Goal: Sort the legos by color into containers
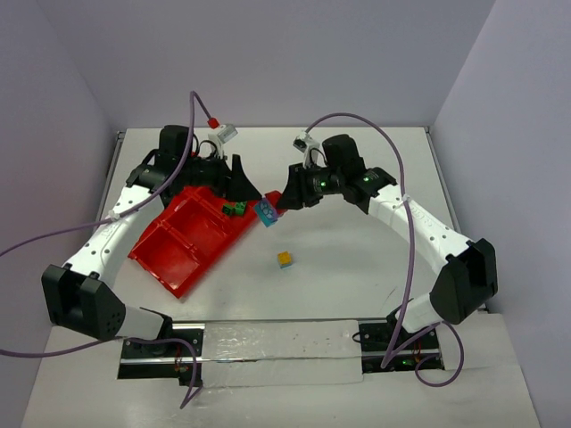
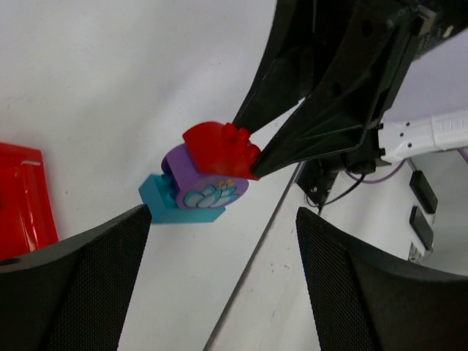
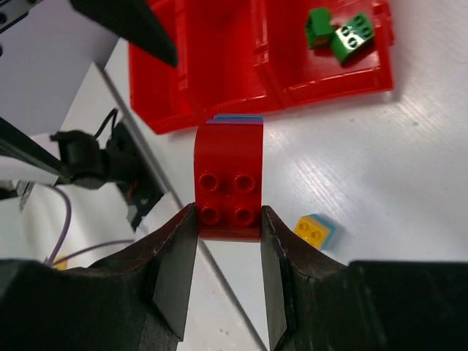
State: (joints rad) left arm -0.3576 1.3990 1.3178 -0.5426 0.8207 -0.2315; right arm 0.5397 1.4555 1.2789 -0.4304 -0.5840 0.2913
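right gripper, top view: closed on stack, held over table just off the right corner of tray.
left gripper, top view: above far end of tray, just beside stack; spread not clear from this angle.
green bricks, top view: inside far compartment of tray, close together.
cube, top view: yellow over teal, alone on table, apart from tray and from stack.
left gripper, left wrist view: spread wide, nothing between the fingers, stack beyond the tips.
stack, left wrist view: red brick on top, purple piece with flower print in the middle, teal brick at the base; red brick pinched by right gripper.
tray, left wrist view: only a red corner at the left edge.
right gripper, right wrist view: pressed tight on both sides of red brick of stack, four studs facing camera, teal sliver behind its top edge.
green bricks, right wrist view: two, side by side in a corner compartment of tray.
cube, right wrist view: on table near the right finger, outside tray.
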